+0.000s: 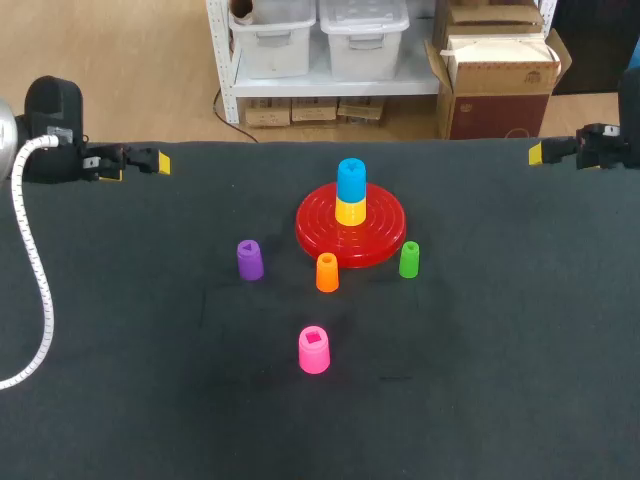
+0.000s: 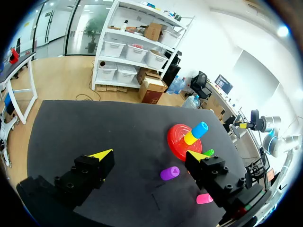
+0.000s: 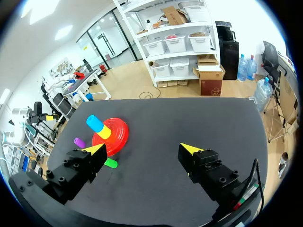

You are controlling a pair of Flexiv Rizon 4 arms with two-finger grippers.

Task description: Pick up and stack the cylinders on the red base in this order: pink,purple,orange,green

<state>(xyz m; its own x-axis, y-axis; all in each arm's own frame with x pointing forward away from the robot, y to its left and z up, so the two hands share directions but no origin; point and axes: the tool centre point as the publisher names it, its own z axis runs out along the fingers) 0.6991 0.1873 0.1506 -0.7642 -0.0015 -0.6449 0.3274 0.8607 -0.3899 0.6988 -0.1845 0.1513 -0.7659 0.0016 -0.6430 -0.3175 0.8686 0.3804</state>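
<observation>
- While left gripper [image 2: 150,154] and right gripper [image 3: 143,149] gape empty, pink cylinder [image 1: 314,350] stands apart from red base [image 1: 382,226].
- Nearer it stand purple cylinder [image 1: 249,260], orange cylinder [image 1: 327,272], green cylinder [image 1: 409,260].

Gripper [image 3: 143,149], fingers apart, over table [image 3: 199,118]; ahead, base [image 3: 119,137] bearing yellow cylinder [image 3: 105,133] under blue cylinder [image 3: 94,123], purple cylinder [image 3: 79,142] and green cylinder [image 3: 111,163] alongside.

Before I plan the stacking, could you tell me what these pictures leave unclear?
Left wrist view: left gripper finger hides orange, part of pink.
Right wrist view: right gripper finger hides orange and pink.
Head view: base middle under yellow and blue.
</observation>
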